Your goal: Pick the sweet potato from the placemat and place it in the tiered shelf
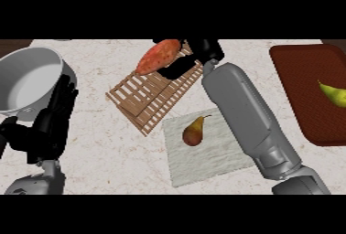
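The sweet potato point(157, 56) is orange-red and long, and lies tilted over the far end of the wooden slatted tiered shelf point(152, 98). My right hand point(191, 54) reaches in from the lower right, its black fingers curled against the potato's right side. I cannot tell whether the potato touches the slats. The white placemat point(206, 153) lies in front of the shelf and carries a brown-red pear point(193, 132). At the view's left my left hand point(52, 116) rests open, fingers up.
A grey pot point(27, 77) stands at the far left, just behind my left hand. A dark red-brown mat point(307, 100) at the right edge holds a yellow-green pear point(333, 93). My right forearm point(246, 114) crosses the placemat's right side.
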`<state>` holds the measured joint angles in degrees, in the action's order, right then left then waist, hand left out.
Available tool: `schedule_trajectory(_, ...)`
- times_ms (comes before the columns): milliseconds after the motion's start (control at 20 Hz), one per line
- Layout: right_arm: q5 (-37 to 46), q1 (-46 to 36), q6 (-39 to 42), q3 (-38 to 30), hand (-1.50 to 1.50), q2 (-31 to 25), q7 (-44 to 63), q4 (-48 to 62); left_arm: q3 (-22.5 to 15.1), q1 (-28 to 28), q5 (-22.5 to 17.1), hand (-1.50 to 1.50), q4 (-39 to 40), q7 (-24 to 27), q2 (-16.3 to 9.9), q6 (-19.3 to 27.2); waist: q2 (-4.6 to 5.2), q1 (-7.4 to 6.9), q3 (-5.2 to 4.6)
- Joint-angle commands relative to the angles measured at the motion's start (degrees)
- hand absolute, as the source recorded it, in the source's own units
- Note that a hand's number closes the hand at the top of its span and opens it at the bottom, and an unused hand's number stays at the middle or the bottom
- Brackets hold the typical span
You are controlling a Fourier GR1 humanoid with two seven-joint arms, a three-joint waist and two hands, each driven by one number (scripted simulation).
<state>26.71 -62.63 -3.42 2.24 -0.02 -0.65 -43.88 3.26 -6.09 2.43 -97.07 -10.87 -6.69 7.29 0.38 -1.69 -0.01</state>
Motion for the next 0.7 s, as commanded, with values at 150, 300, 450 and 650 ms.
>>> schedule_trajectory(150, -5.2, -5.1, 0.5, -0.5, -1.5, 0.0, -6.0, 11.8, 2.3, 0.0, -2.4, 0.0, 2.3, 2.3, -1.5, -2.7, 0.04, 0.06, -0.01)
schedule_trajectory(300, -6.3, -8.6, 1.3, -2.8, -1.5, 0.0, -7.4, 15.3, 1.4, -1.1, -0.3, 0.0, 4.0, 3.6, -0.4, -1.1, 0.19, 0.0, -0.01)
schedule_trajectory(450, -8.2, -9.0, 0.9, -4.2, -1.5, 0.0, -11.2, 16.2, 0.9, 2.5, -1.2, 0.0, -0.6, 2.1, -0.4, -2.0, 0.09, -0.33, 0.0)
schedule_trajectory(650, -13.4, -11.5, 5.0, -10.3, -1.5, -1.6, -8.5, 11.3, 2.0, -0.1, -1.2, 0.0, 2.3, 2.1, -0.8, -1.6, -0.17, 0.78, 0.0)
